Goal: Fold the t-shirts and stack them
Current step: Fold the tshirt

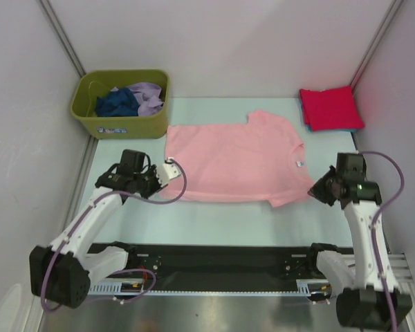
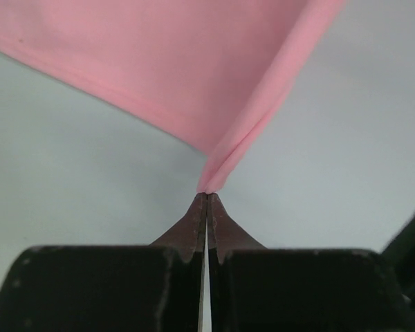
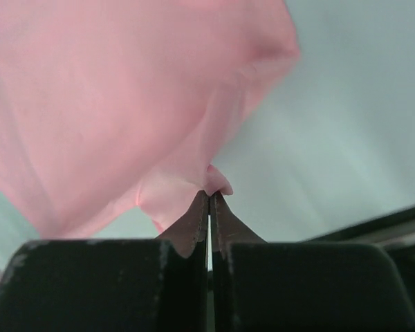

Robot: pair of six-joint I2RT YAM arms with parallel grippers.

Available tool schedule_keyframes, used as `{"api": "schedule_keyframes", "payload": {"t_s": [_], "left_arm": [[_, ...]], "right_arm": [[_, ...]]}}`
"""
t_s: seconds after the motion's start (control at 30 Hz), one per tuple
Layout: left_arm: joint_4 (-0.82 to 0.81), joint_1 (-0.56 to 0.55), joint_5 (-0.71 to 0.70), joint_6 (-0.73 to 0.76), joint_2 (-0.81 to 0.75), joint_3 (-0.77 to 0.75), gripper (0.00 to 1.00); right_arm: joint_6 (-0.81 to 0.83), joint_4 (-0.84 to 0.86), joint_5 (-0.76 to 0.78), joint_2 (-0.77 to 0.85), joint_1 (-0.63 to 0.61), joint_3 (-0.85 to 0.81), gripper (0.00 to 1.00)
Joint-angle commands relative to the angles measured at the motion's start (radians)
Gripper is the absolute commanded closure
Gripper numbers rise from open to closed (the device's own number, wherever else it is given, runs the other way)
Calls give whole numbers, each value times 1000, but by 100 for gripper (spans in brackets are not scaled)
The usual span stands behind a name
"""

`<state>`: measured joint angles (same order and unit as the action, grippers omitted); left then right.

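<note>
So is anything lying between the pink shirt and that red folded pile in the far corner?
Nothing visible. Only bare table separates the pink shirt from the red folded pile. The left fingers and right fingers pinch its near corners, and the green bin sits at the opposite far corner.

Soft, even light, bright overall. The bench (image 1: 221,218) carries only faint shadows beside the pink t-shirt (image 1: 232,162). Both wrist views render that shirt blurred, the right more so.
</note>
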<state>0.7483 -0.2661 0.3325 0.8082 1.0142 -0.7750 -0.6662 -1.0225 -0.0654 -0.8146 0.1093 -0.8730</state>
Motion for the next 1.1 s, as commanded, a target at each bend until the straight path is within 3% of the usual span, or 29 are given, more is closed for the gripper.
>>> {"api": "schedule_keyframes", "payload": {"t_s": [0.0,0.17,0.47,0.63,0.93,0.97,1.0,1.03,1.07], "left_arm": [[-200,2,-101,-58,119,-92,100],[-297,8,-180,-63,343,-176,100],[-319,10,-239,-61,599,-297,100],[-332,10,-248,-76,658,-328,100],[-354,10,-308,-90,744,-392,99],[-356,8,-311,-99,751,-395,81],[-359,10,-319,-104,754,-403,69],[-357,10,-323,-115,755,-421,56],[-357,10,-326,-139,741,-431,53]], "right_arm": [[174,246,-10,-234,-25,-98,100],[252,413,-48,-498,-39,-219,100],[335,449,-45,-868,-57,-437,100],[346,415,9,-960,-71,-538,100],[297,401,49,-1028,-77,-575,100],[295,407,29,-1034,-77,-581,98],[289,404,21,-1041,-77,-592,75],[289,394,25,-1063,-74,-606,65],[289,380,39,-1071,-72,-645,59]]}}
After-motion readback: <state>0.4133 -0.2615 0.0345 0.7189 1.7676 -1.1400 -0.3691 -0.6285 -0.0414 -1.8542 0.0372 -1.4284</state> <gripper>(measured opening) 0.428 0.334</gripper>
